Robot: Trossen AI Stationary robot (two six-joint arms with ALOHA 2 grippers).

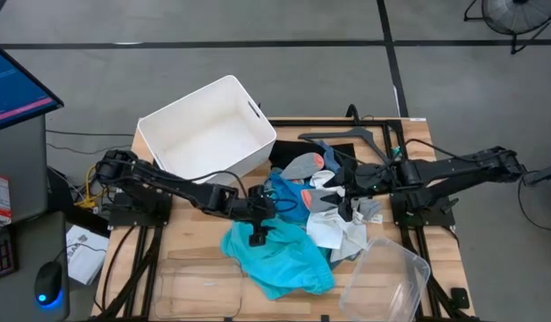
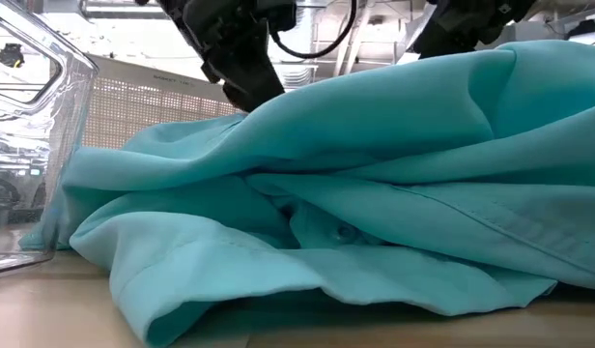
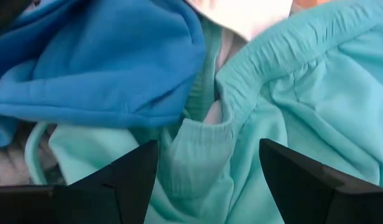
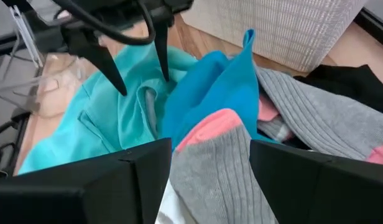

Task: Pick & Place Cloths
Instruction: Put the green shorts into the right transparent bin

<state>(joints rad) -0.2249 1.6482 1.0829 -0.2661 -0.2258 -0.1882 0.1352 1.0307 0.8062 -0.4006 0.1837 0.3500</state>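
Observation:
A bright turquoise cloth (image 1: pixel 280 259) lies crumpled at the near middle of the table and fills the low view (image 2: pixel 375 193). Behind it lies a heap: a blue cloth (image 1: pixel 284 192), a grey sock with an orange toe (image 4: pixel 210 162), white cloth (image 1: pixel 329 233) and black cloth (image 4: pixel 347 81). My left gripper (image 1: pixel 258 234) is open and points steeply down. Its fingers stand on either side of a ribbed hem (image 3: pixel 198 149) of the turquoise cloth. My right gripper (image 1: pixel 347 210) hangs open over the heap, above the grey sock. My left gripper (image 4: pixel 143 86) comes from above with its fingertips (image 4: pixel 120 90) down at the turquoise cloth's surface. They stand on either side of the ribbed hem fold. Whether they touch the cloth I cannot tell.
A white bin (image 1: pixel 208 130) stands tilted at the far left. A black hanger (image 1: pixel 347 139) lies at the far right. A clear plastic container (image 1: pixel 387 277) sits at the near right corner, and a flat clear lid (image 1: pixel 190 286) lies at the near left.

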